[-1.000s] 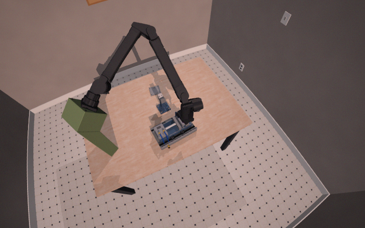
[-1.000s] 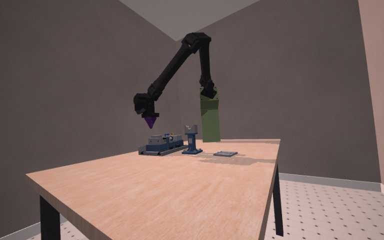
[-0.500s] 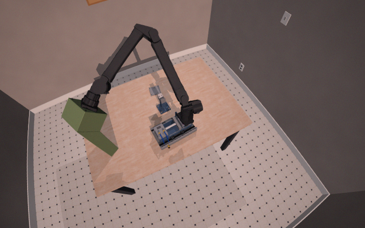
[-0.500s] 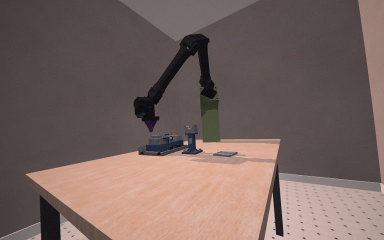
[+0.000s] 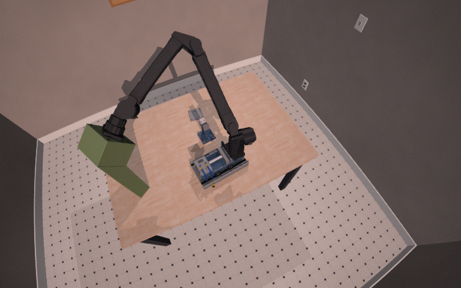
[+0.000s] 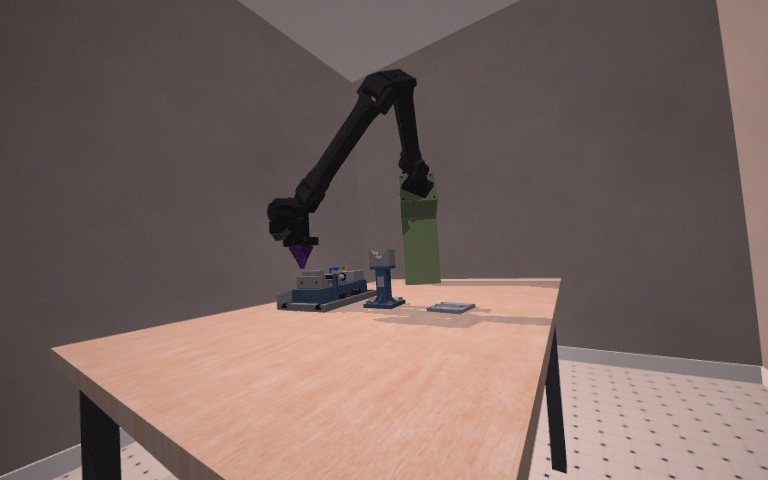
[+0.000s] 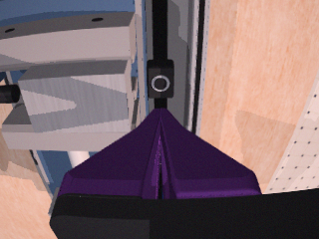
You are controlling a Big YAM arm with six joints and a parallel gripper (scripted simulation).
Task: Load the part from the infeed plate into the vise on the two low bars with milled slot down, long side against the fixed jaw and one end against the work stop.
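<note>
Top view: the gripper (image 5: 232, 158) (image 6: 301, 266) (image 7: 159, 119) is over one end of the vise (image 5: 227, 173) (image 6: 314, 294) (image 7: 65, 141); arm (image 5: 213, 89) (image 6: 341, 141) hides most of its fingers. Grey infeed plate (image 5: 194, 114) (image 6: 451, 307) is flat on the wood-grained table (image 5: 162, 142) (image 6: 339, 373) (image 7: 249, 65). Block obscured here.

Exterior view: purple fingers pressed together into a downward-pointing cone, nothing between them, tips apart from the metal below. Top of the block (image 6: 312, 273) (image 7: 77, 102) shows above a vise jaw. Grey V-block (image 6: 381, 259) tops a blue stand.

Wrist view: fingertips meet; smooth, wedge-shaped, holding nothing. Block, brushed metal, sits between the pale vise jaws. Black rod (image 7: 9, 94), cut off by the frame, is at one end; contact unclear. Slot and underside hidden; cannot tell whether the long side is flush.
</note>
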